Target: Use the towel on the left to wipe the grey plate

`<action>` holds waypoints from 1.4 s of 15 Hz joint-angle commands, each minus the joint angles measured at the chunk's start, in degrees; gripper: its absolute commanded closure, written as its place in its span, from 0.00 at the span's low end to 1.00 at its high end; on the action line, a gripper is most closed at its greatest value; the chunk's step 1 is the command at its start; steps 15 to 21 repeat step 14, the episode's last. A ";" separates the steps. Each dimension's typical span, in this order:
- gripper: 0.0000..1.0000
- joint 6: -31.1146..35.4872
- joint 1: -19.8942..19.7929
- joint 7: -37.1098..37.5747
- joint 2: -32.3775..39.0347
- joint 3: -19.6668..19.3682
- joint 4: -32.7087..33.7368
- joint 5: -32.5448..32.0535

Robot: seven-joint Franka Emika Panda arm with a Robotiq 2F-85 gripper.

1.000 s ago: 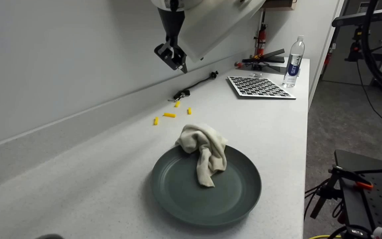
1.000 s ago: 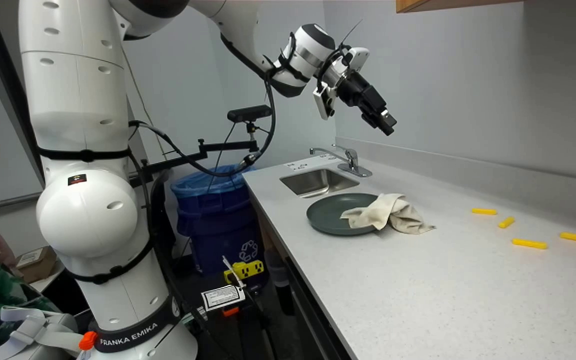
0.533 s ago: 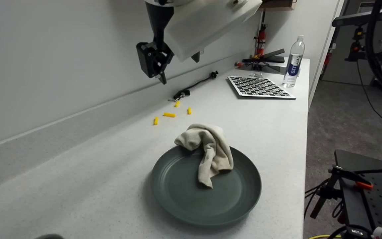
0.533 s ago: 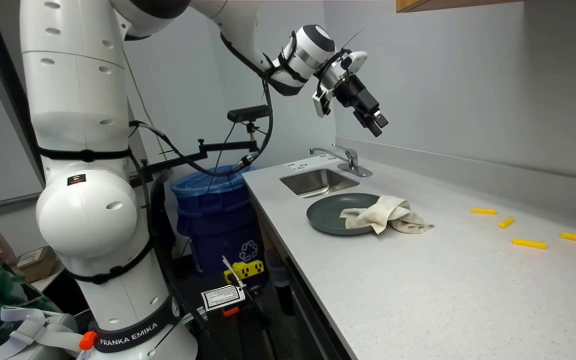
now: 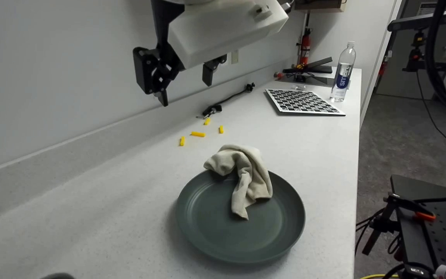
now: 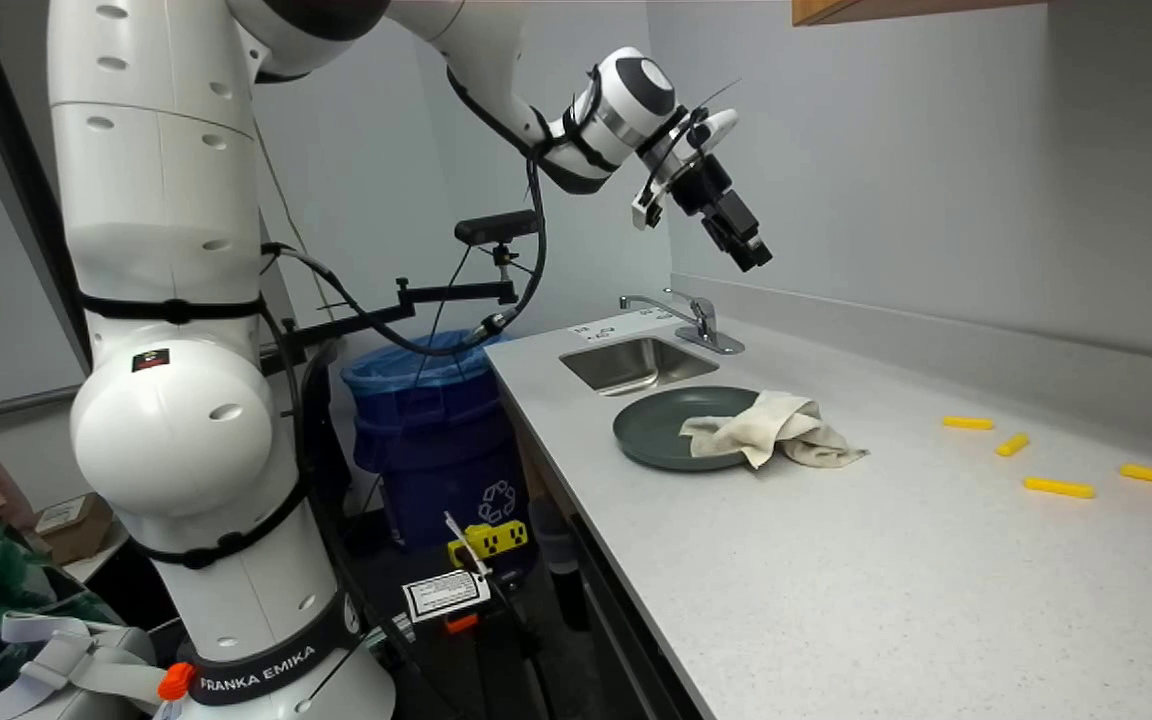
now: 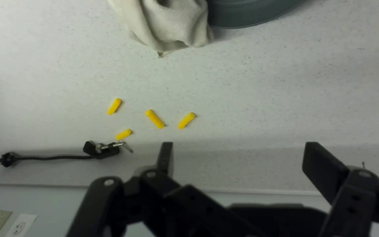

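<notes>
Towel [image 5: 252, 176] on the plate [image 5: 242, 238], wiping itself unproven

The towel lies bunched across the plate's rim, one end trailing onto the flat middle and the rest resting on the counter [image 6: 896, 580] just beside it. That much looks done: towel and plate are together. Whether any wiping has taken place cannot be told; the grey surface looks plain, with no smear to judge by, and much of it lies uncovered.

The gripper [image 7: 239, 156] holds nothing: its jaws stand wide apart in the wrist view. In both exterior views it hangs high above the counter, well apart from the towel. This would fit a finished wipe or a pause between passes; I lean loosely to the first. If wiping is left, the gripper must come down, take the towel and draw it over the bare part of the plate.

Farther out, four yellow sticks [image 7: 155, 119] lie toward the wall [image 6: 936, 180], and a sink [image 6: 636, 365] sits near the plate; neither seems part of the job.
</notes>
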 commanded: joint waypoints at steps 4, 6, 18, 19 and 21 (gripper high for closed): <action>0.00 2.70 0.31 -1.67 0.31 -0.52 0.15 4.56; 0.00 2.75 0.32 -1.71 0.31 -0.53 0.15 4.77; 0.00 2.76 0.28 -1.71 0.31 -0.54 0.15 4.78; 0.00 2.76 0.28 -1.71 0.31 -0.54 0.15 4.78; 0.00 2.76 0.28 -1.71 0.31 -0.54 0.15 4.78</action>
